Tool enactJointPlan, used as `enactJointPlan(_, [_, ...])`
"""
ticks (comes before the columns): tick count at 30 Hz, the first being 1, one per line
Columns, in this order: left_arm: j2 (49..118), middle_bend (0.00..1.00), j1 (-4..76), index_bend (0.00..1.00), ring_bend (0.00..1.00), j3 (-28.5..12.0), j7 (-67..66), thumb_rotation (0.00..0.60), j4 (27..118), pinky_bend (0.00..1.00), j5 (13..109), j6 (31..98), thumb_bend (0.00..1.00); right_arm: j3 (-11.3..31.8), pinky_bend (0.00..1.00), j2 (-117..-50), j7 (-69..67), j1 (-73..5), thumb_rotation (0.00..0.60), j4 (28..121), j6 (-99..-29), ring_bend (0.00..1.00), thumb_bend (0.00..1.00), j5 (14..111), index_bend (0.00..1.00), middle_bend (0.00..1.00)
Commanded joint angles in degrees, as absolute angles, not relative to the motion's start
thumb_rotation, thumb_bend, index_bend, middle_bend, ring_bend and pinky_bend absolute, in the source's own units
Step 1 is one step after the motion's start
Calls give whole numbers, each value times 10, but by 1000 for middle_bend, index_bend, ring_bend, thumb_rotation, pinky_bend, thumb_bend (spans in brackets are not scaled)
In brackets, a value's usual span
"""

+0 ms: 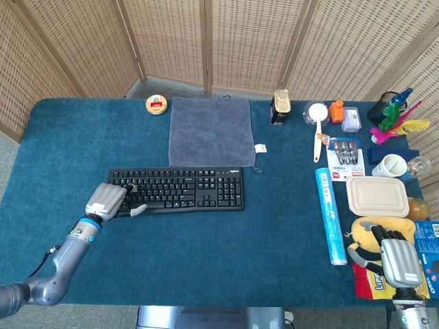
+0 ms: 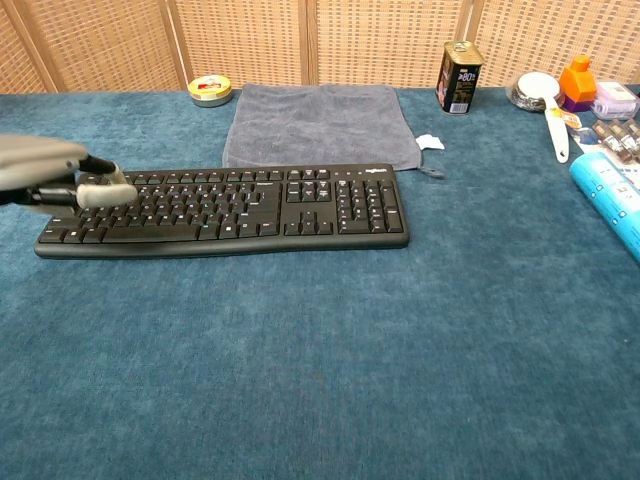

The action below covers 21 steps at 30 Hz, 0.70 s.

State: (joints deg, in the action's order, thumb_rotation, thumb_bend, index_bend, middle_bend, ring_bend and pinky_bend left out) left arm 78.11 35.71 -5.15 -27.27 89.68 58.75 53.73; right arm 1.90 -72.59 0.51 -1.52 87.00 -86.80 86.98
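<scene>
Head view: the black keyboard (image 1: 176,190) lies just in front of the grey towel (image 1: 210,131). The left hand (image 1: 108,201) rests on the keyboard's left end, fingers curled over the keys and gripping nothing. Far right of the keyboard, the right hand (image 1: 400,261) hovers over a yellow snack packet (image 1: 367,282), fingers partly bent and thumb spread apart, holding nothing.

Chest view: the left hand (image 2: 50,172) touches the keyboard's (image 2: 230,208) left keys; the towel (image 2: 320,124) lies just behind it.
</scene>
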Motion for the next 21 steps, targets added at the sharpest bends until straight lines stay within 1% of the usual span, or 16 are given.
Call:
enactJointPlan(1, [752, 1000, 338, 263, 1000, -50, -255, 0, 932, 964, 614, 576, 141, 19, 352, -725, 5, -15, 0, 871, -870, 384, 257, 871, 272, 366])
enactJointPlan(4, [727, 1000, 316, 263, 1000, -43, -241, 0, 965, 961, 642, 615, 140, 21, 352, -724, 3, -15, 0, 872, -873, 384, 257, 874, 272, 366])
enactJointPlan(6, [708, 1000, 296, 264, 994, -34, -233, 0, 987, 941, 662, 645, 141, 22, 350, -724, 4, -16, 0, 873, -875, 384, 257, 877, 272, 366])
enactJointPlan(8, [688, 995, 271, 264, 950, -21, -224, 0, 1013, 898, 686, 681, 141, 24, 346, -723, 4, -18, 0, 874, -877, 383, 257, 881, 272, 366])
enactJointPlan(10, [671, 939, 244, 264, 858, -9, -211, 0, 1034, 831, 708, 717, 140, 26, 341, -723, 6, -20, 0, 875, -878, 382, 257, 883, 272, 366])
enactJointPlan(14, [644, 814, 190, 264, 749, 15, -172, 0, 1061, 746, 753, 785, 141, 27, 335, -724, 8, -24, 0, 876, -879, 379, 257, 889, 272, 366])
enactJointPlan(17, [630, 780, 149, 264, 714, 31, -141, 0, 1065, 718, 789, 839, 141, 28, 334, -725, 10, -27, 0, 878, -878, 378, 257, 893, 272, 366])
enactJointPlan(21, [619, 767, 98, 264, 700, 51, -113, 0, 1058, 694, 830, 903, 141, 28, 333, -727, 13, -30, 0, 880, -878, 377, 258, 897, 272, 366])
